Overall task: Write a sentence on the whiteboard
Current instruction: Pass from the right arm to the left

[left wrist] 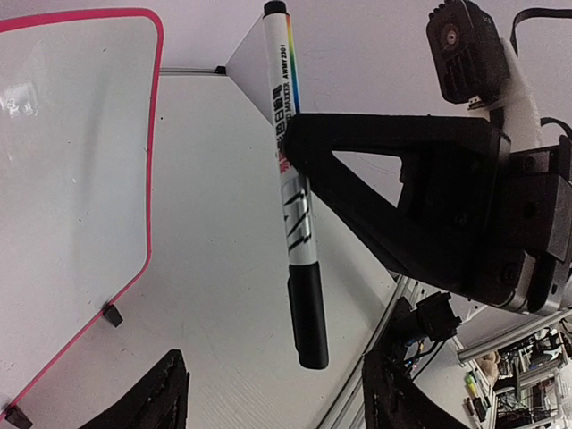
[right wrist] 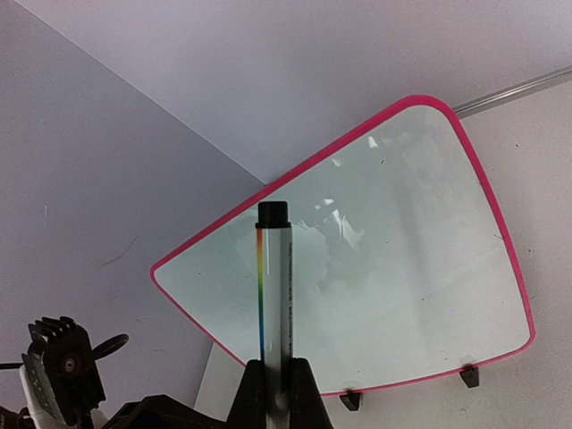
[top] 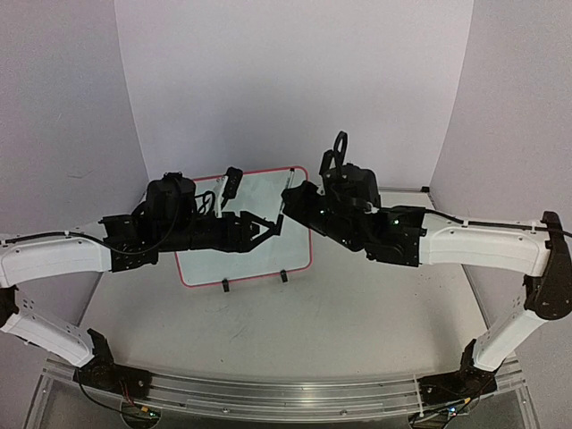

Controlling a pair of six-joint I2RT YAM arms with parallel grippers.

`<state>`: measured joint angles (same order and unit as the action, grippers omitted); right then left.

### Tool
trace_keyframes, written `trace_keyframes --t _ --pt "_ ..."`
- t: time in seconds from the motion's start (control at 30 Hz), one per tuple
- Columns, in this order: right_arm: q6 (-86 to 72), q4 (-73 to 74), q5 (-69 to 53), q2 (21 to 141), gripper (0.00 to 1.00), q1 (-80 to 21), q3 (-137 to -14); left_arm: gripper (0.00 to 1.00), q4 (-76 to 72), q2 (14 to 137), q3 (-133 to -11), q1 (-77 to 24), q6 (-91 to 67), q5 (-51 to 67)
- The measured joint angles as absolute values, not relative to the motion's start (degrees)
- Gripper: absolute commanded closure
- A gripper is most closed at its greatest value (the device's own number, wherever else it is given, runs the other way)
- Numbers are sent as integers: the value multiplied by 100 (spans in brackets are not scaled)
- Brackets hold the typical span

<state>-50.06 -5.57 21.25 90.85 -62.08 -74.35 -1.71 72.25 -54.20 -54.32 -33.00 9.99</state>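
The whiteboard with its pink-red rim stands on two black feet; its face is blank in the left wrist view and the right wrist view. No sentence shows on it. My right gripper is shut on a white marker, which has a rainbow stripe, in front of the board. The marker's black cap points down toward my left gripper. The left gripper is open, its fingers wide on either side of the cap's end, not touching it. In the top view the left gripper meets the marker over the board's right part.
Grey-white walls stand behind and on both sides. A metal rail with the arm bases runs along the near table edge. The right arm's wrist camera hangs close above the marker.
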Motion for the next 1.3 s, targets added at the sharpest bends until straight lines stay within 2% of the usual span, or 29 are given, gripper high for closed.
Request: trace_keyframes --t 0.13,0.23,0.3,0.47,0.73,0.9,0.97,1.0,1.07,1.2,1.3 --pt "-5046 -644 2142 9113 100 -6219 -7435 37 -314 7404 -5534 -5480 -3312 1066" --pt "-5082 -654 2141 9136 100 -6219 -7435 51 -376 7458 -5623 -5486 -3321 1115" --pt "-5101 -661 2139 9148 100 -6219 -7435 57 -432 7508 -5681 -5486 -3351 1168" --pt "-5126 -708 2139 9153 100 -6219 -7433 59 -462 7654 -5738 -5487 -3377 1281" --pt "-5135 -826 2141 9153 100 -6219 -7390 71 -454 7872 -5838 -5487 -3438 1452" --pt "-5163 -951 2139 9150 100 -6219 -7294 97 -444 7896 -5850 -5483 -3445 1471" --pt "-5150 -989 2164 9120 100 -6219 -7250 100 -328 7920 -5850 -5453 -3466 1377" --pt "-5140 -987 2171 9095 95 -6219 -7216 100 -292 7928 -5850 -5430 -3447 1392" --pt "-5118 -991 2140 9069 74 -6219 -7151 100 -223 7929 -5850 -5439 -3426 1382" --pt "-4932 -748 2116 8974 42 -6221 -7064 100 21 7870 -5850 -5474 -3211 1397" --pt "-4673 -240 2083 8849 30 -6214 -7067 100 478 7641 -5850 -5483 -2882 1441"
